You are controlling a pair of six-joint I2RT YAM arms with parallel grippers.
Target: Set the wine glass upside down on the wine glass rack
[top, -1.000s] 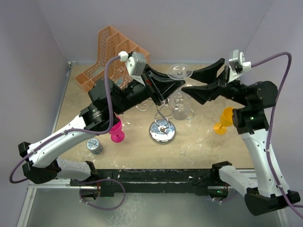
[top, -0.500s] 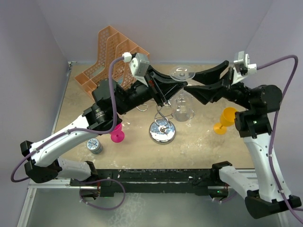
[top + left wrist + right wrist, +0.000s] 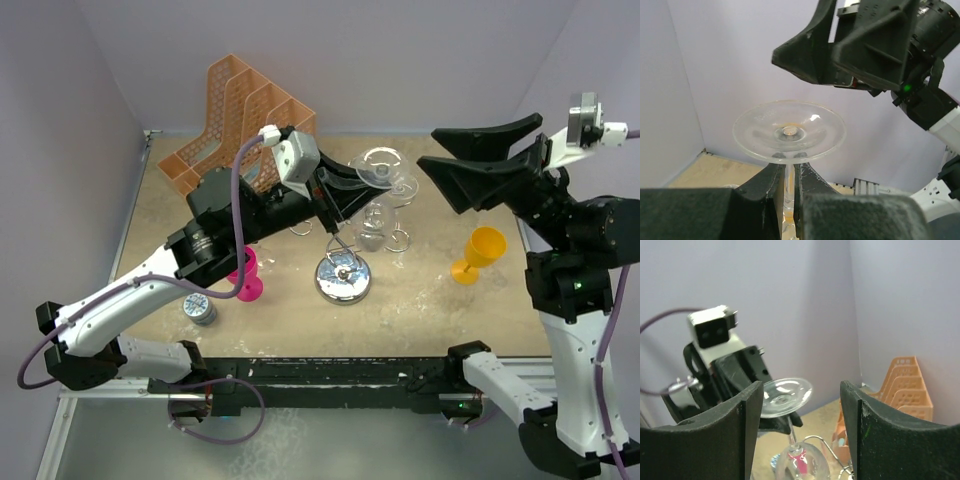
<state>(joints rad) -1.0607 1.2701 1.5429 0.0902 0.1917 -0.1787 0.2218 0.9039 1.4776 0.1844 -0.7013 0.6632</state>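
Note:
The clear wine glass (image 3: pixel 373 222) hangs upside down, foot (image 3: pixel 385 164) up and bowl down, just right of the rack's twisted stem. My left gripper (image 3: pixel 360 186) is shut on its stem; in the left wrist view the stem (image 3: pixel 788 182) sits between the fingers under the round foot (image 3: pixel 789 132). The silver wire rack (image 3: pixel 342 278) stands on its chrome base mid-table, with loop arms (image 3: pixel 400 240) beside the bowl. I cannot tell whether the glass touches a loop. My right gripper (image 3: pixel 480 165) is open and empty, raised to the right of the glass (image 3: pixel 785 396).
An orange mesh file organiser (image 3: pixel 240 120) stands at the back left. A pink goblet (image 3: pixel 247 282) and a small silver tin (image 3: pixel 198 308) sit at the front left. A yellow goblet (image 3: pixel 478 252) lies right of the rack. Walls close in the left, back and right.
My right gripper has drawn back, up and to the right, away from the glass foot. My left gripper still holds the glass, and the bowl has shifted slightly left towards the rack's stem.

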